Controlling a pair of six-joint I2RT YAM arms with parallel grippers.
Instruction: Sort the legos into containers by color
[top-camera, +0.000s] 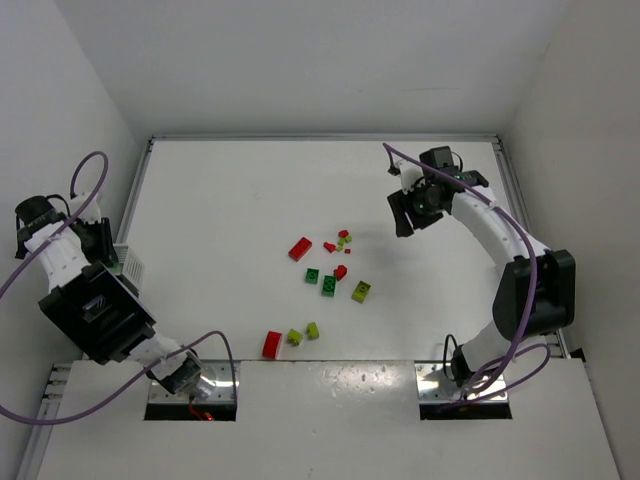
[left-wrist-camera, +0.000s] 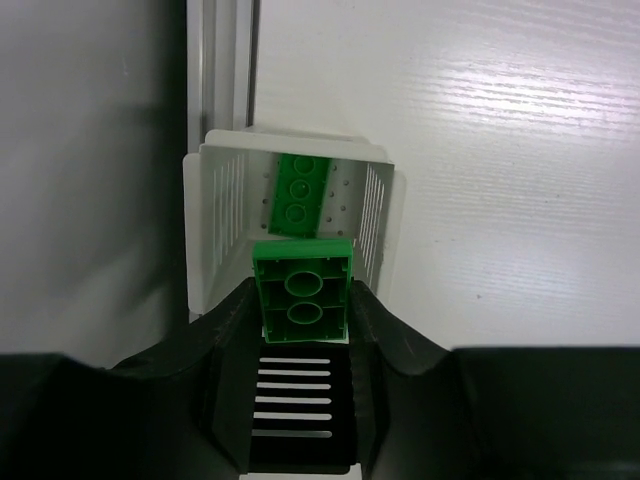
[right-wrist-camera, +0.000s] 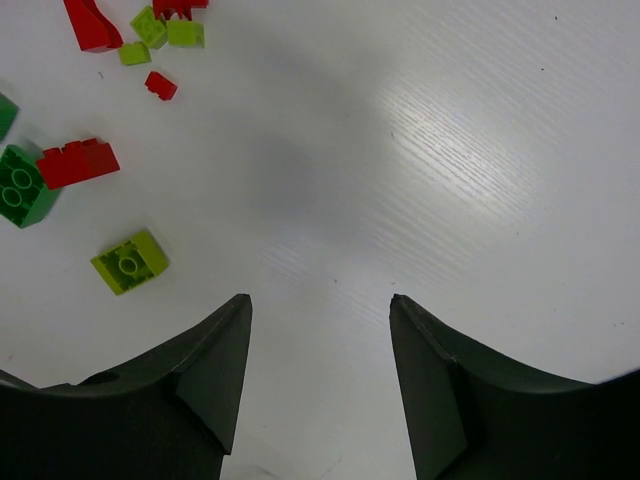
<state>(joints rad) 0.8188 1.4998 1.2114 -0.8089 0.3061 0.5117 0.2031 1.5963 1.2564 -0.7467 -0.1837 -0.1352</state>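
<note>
My left end effector (left-wrist-camera: 305, 300) is closed on a green brick (left-wrist-camera: 303, 285). The brick sits between the two fingers with its hollow underside facing the wrist camera. It hangs just above the near edge of a white bin (left-wrist-camera: 215, 190). The bin has thin walls with little slits in them. It stands at the far left side of the worktop (top-camera: 250, 190), right next to the side rail. A second green brick (left-wrist-camera: 300, 192) lies flat on the bottom of the bin.

My right end effector (right-wrist-camera: 320, 320) is open. Nothing is between its fingers. It hangs over a bare part of the worktop on the right side, a bit far back, and it touches no brick.

The loose bricks (top-camera: 328, 285) lie in the middle of the worktop, between my two arms. I see red ones, dark green ones and yellow-green ones. One long red brick (top-camera: 300, 248) lies at the far left of the group. Another red brick (top-camera: 271, 344) lies nearest to me, with two small yellow-green bricks (top-camera: 303, 333) just to its right. In the right wrist view, a red brick (right-wrist-camera: 78, 162) touches a dark green one (right-wrist-camera: 22, 188), and a yellow-green brick (right-wrist-camera: 130, 262) lies alone near them.
</note>
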